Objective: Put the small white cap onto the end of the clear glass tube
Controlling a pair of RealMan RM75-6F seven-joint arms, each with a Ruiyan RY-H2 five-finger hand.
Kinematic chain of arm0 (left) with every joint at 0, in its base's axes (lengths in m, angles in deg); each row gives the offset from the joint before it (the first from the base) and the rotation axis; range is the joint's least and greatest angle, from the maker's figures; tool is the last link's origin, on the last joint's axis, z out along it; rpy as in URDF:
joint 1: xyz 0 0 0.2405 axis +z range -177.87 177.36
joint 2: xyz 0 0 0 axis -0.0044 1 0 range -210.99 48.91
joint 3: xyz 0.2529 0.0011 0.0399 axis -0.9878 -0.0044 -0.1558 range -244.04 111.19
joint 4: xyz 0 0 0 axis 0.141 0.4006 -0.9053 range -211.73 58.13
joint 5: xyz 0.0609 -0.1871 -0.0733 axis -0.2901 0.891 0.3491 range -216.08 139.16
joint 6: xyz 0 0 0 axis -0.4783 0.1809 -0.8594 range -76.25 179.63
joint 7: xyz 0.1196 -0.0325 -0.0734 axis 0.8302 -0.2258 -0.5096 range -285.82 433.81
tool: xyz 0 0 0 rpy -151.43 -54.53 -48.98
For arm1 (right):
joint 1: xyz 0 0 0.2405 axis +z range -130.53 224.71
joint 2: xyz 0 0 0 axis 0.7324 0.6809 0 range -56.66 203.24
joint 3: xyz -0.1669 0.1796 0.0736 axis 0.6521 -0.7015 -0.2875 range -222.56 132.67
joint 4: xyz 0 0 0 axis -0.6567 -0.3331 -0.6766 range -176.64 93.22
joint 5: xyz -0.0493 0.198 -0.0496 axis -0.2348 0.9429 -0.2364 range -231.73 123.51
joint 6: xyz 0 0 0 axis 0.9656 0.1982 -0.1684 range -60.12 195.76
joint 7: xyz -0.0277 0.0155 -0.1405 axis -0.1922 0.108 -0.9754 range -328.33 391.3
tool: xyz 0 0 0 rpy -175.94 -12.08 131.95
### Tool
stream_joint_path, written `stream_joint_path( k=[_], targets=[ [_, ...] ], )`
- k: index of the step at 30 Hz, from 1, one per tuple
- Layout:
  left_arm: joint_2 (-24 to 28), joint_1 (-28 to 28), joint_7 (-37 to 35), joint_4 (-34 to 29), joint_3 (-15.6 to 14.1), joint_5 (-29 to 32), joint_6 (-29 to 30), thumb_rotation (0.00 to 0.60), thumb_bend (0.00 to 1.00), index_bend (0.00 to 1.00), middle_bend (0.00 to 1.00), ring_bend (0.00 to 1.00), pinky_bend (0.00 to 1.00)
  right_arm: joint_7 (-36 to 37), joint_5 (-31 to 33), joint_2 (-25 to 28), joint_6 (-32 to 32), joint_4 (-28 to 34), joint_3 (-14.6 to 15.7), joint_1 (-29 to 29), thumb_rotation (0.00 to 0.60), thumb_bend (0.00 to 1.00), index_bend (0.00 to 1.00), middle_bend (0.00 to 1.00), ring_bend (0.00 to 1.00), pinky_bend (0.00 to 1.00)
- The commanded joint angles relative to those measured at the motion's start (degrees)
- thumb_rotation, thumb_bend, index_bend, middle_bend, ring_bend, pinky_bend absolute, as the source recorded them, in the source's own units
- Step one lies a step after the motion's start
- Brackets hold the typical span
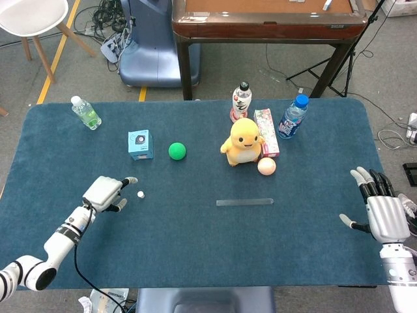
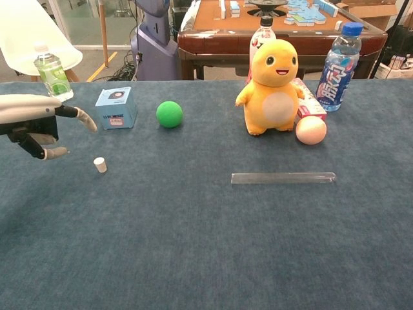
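Observation:
The small white cap stands by itself on the blue cloth. My left hand hovers just left of it and a little above, holding nothing, with one finger stretched out behind the cap. The clear glass tube lies flat near the table's middle, well to the right of the cap. My right hand is at the table's right edge, fingers spread, empty; the chest view does not show it.
Along the back stand a green-liquid bottle, a light blue box, a green ball, a yellow plush toy, a pink ball, a pink carton and two bottles.

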Motion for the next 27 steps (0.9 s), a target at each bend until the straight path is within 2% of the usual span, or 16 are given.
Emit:
stream_joint_path(
  k=[1,6,15,27],
  targets=[
    [-3.64,0.16,-1.67,4.24,0.42,-3.36,2.69,0.600,0.27,0.37,1.00,1.00,1.00,-0.04,-0.04,0.05,0.12,0.08,-0.03,-0.04,0.600,0.00,0.00,0.10,0.00,0.00],
    [-6.75,-1.35,-1.73,8.38,0.57,-4.78,2.20,0.600,0.26,0.46,1.00,1.00,1.00,0.07,-0.13,0.04,0.49,0.10,-0.01,-0.27,0.600,0.00,0.00,0.10,0.00,0.00],
    [-10.94,-3.31,1.47,12.91,0.88,-3.71,-0.23,0.600,0.26,0.46,1.00,1.00,1.00,0.56,-0.10,-0.09,0.59,-0.28,0.16,-0.59,0.600,0.00,0.00,0.10,0.00,0.00],
    [-13.03,-4.38,3.81,15.84,1.27,-0.49,-3.54,0.600,0.26,0.46,1.00,1.00,1.00,1.14,0.15,-0.15,0.34,-0.87,0.13,-0.72,0.600,0.00,0.00,0.10,0.00,0.00]
  ],
)
